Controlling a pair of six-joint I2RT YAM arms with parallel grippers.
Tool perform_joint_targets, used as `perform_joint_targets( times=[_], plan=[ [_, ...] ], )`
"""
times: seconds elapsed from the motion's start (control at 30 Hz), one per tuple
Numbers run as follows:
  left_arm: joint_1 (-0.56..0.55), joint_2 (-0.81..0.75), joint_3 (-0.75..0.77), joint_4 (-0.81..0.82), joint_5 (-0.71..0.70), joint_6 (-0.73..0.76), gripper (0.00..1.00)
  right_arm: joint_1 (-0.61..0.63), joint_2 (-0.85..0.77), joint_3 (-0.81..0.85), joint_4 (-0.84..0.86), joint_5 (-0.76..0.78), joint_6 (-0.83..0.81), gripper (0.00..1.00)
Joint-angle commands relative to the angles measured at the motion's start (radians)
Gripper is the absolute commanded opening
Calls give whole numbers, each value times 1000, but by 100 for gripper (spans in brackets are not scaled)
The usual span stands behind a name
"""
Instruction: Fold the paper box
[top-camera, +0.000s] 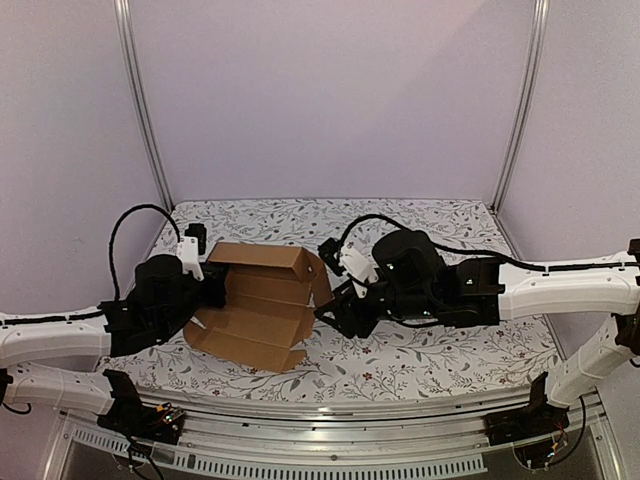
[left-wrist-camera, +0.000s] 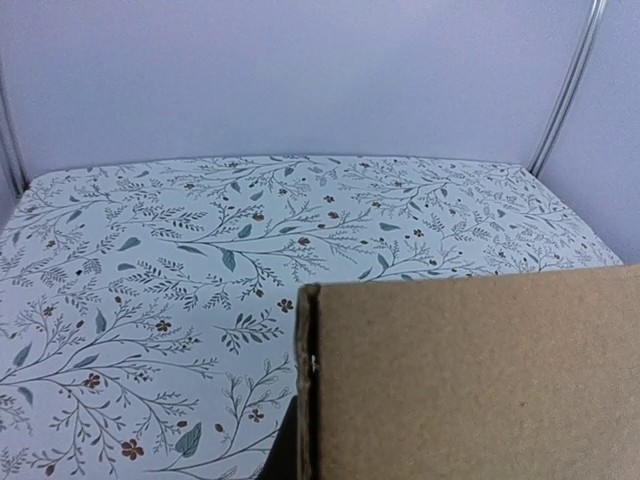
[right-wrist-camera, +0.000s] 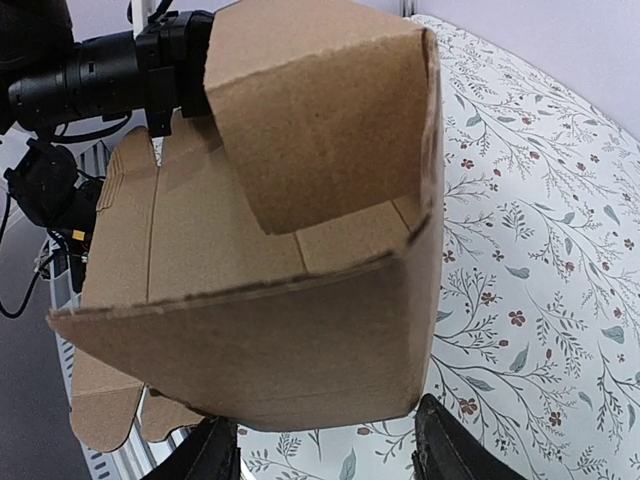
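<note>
Your half-folded brown cardboard paper box (top-camera: 262, 305) is held up above the white floral-print bench (top-camera: 450, 220). Your left claw (top-camera: 212, 285) is clenching its left wall; your right claw (top-camera: 335, 310) is gaping, released, just beside its right end.

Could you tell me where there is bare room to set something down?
Bare cloth runs along the back wall beyond the paper box, and near right, between the right arm and front edge. Crowded: the middle, where the left gripper and right gripper flank it.
</note>
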Motion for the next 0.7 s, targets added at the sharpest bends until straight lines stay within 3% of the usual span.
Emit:
perform_joint_targets(
  times=[0.0,0.67],
  plan=[
    [-22,-9,-16,-11,-20,5,0,6,-10,34,20,22,21,59],
    [-28,-20,-14,-51,-91,-11,0,9,-37,21,19,41,35,63]
  ],
)
